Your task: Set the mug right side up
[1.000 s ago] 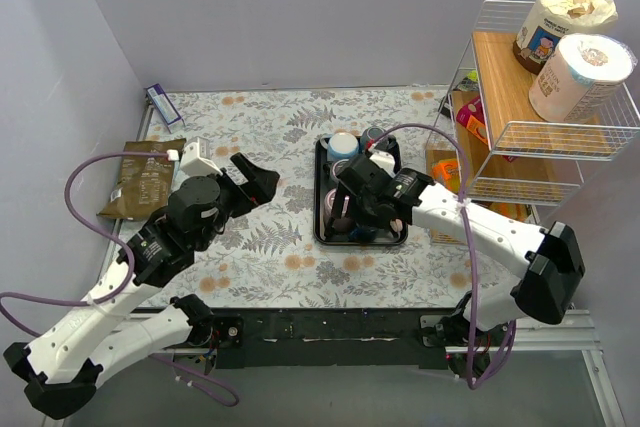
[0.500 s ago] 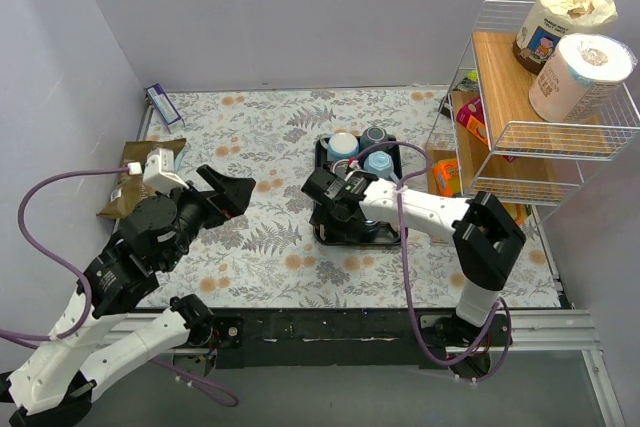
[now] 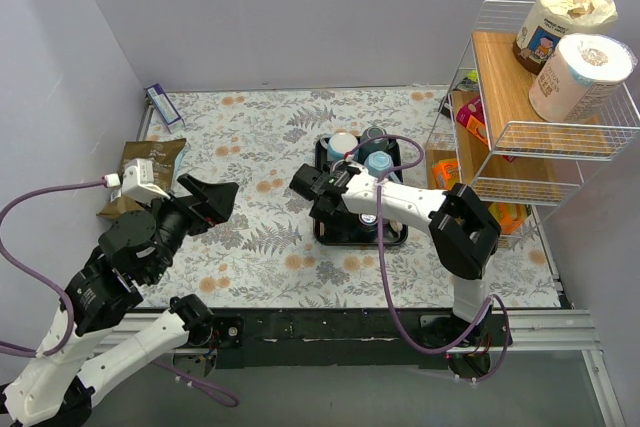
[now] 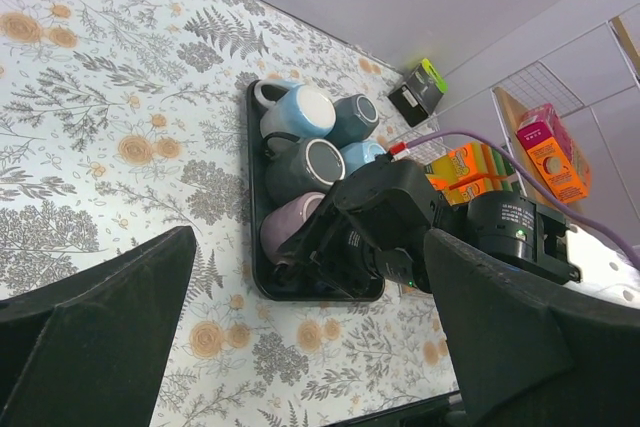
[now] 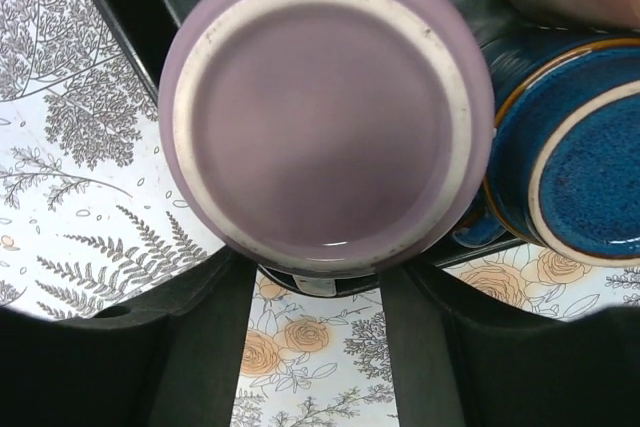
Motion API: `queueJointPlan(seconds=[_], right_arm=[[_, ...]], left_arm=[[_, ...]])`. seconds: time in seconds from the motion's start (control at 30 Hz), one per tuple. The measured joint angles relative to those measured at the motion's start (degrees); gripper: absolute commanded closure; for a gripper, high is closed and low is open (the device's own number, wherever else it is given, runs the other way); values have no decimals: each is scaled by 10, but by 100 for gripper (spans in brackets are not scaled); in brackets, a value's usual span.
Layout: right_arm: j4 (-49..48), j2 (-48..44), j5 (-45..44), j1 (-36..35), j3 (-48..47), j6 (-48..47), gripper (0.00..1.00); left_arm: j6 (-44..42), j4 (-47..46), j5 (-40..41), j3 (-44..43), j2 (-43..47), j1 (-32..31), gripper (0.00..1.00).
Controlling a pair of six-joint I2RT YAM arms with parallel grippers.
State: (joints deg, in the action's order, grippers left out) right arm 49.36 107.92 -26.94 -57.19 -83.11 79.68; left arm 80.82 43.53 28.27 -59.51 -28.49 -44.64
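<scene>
The step in hand was the grasp. The right gripper (image 3: 320, 193) had its jaws set down over the lavender mug (image 5: 325, 117), which stood upside down, base up, in the near left corner of the black tray (image 4: 251, 197). The right wrist view showed the mug's base filling the space above the two fingers. Whether the pads were actually pressing on its wall could not be told. The left gripper (image 3: 212, 199) hung over the floral tabletop (image 4: 100, 97), well apart from the tray, its jaws wide and holding nothing.

Judged from this, the next move called for a firm hold on the mug's sides. A lift clear of its neighbours would follow, then a half turn of the wrist so the mouth faced up. The dark blue mug (image 5: 580, 167) sat just beside it, so the lift would need to go straight up.

There was one tray. The left wrist view gave five mugs, all base up:
- the lavender one
- a grey one (image 4: 305, 169)
- a light blue, white-based one (image 4: 300, 112)
- a dark teal one (image 4: 352, 119)
- a pale blue one (image 4: 362, 154)

The arm hid the tray's near right part, so the dark blue mug was probably a sixth.
</scene>
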Motion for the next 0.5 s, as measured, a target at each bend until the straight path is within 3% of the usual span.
queueJointPlan(seconds=[0.13,0.33,0.4,0.5], right_arm=[[17,5,-16,-3,-4,19,48],[32,5,-21,-7,-5,31,77],[32,5,-24,-9,-5,32,97],[27,5,-31,-10,-7,30,99]], left_arm=[[-6,1,8,0,8,0,2],[-14,2,12,3,8,0,2],[-15,2,13,5,8,0,2],[-15,4,13,9,8,0,2]])
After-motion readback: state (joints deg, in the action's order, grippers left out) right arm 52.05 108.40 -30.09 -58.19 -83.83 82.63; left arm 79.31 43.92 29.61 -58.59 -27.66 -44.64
